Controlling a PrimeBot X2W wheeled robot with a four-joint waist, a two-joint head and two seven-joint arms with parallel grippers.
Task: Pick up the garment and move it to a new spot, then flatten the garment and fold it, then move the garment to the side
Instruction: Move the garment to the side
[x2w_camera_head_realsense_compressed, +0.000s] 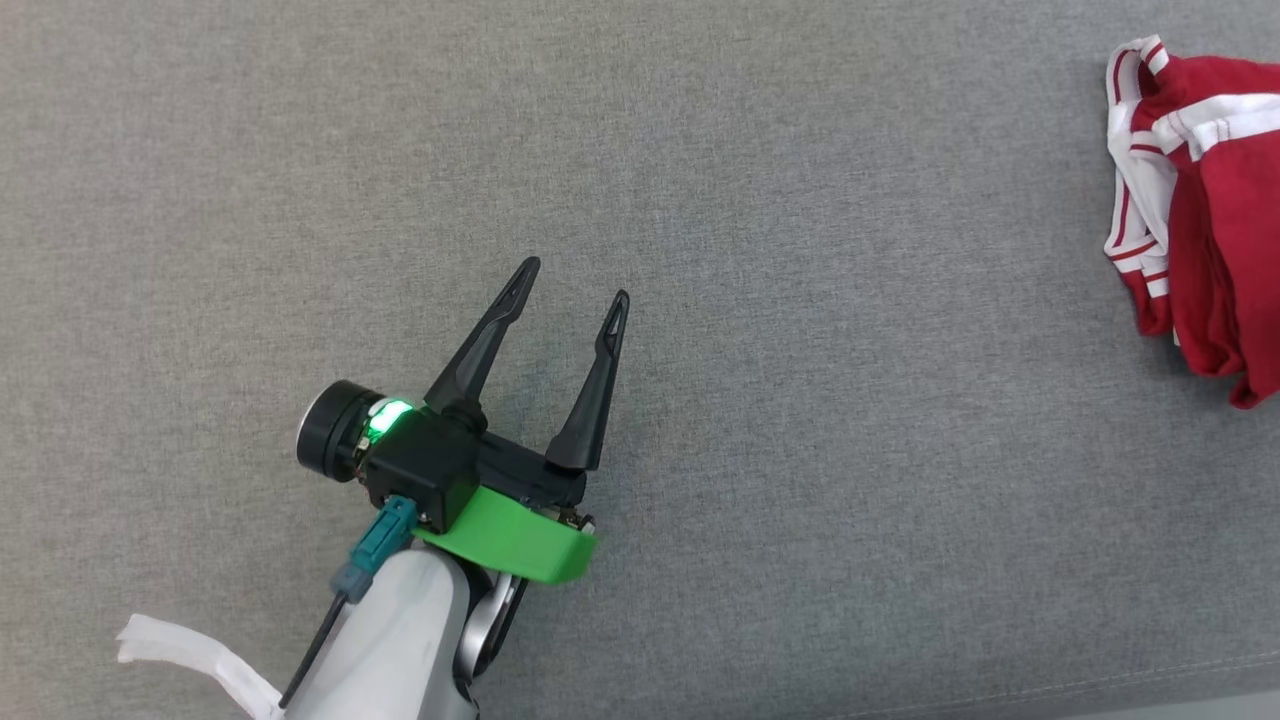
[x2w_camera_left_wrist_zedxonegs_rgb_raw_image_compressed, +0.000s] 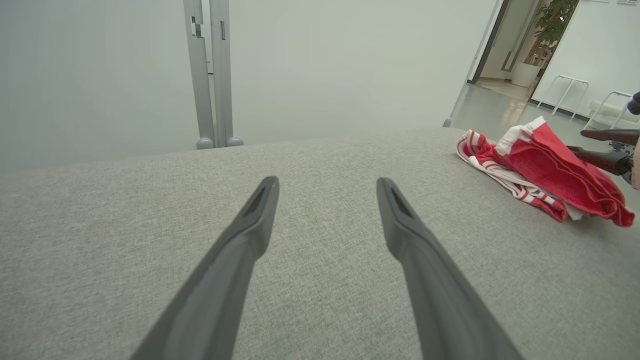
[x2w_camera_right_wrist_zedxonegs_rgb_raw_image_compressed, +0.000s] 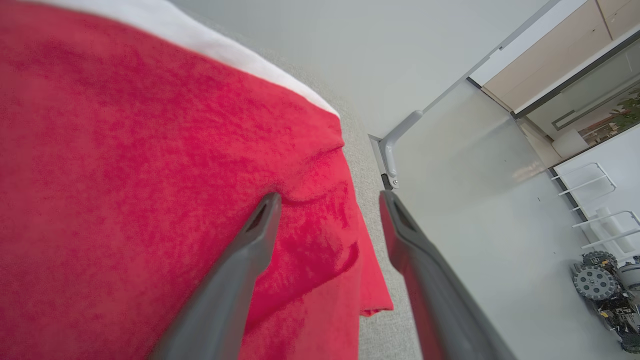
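The garment (x2w_camera_head_realsense_compressed: 1215, 220) is red with white striped trim and lies folded in a bundle at the far right edge of the grey surface. In the left wrist view the garment (x2w_camera_left_wrist_zedxonegs_rgb_raw_image_compressed: 545, 172) sits off to the right. My left gripper (x2w_camera_head_realsense_compressed: 570, 285) hovers open over bare fabric in the middle, well left of it, nothing between its fingers (x2w_camera_left_wrist_zedxonegs_rgb_raw_image_compressed: 255, 220). My right gripper (x2w_camera_right_wrist_zedxonegs_rgb_raw_image_compressed: 327, 200) is open right at the garment (x2w_camera_right_wrist_zedxonegs_rgb_raw_image_compressed: 150, 175), whose edge lies between the spread fingers; one finger rests against the red cloth, the other stands out past the surface's edge.
The grey upholstered surface (x2w_camera_head_realsense_compressed: 760, 200) spreads wide to the left and centre. Its far edge meets a pale wall with a metal post (x2w_camera_left_wrist_zedxonegs_rgb_raw_image_compressed: 210, 75). Beyond the right edge is floor with white racks (x2w_camera_right_wrist_zedxonegs_rgb_raw_image_compressed: 590, 185) and a wheeled machine (x2w_camera_right_wrist_zedxonegs_rgb_raw_image_compressed: 600, 285).
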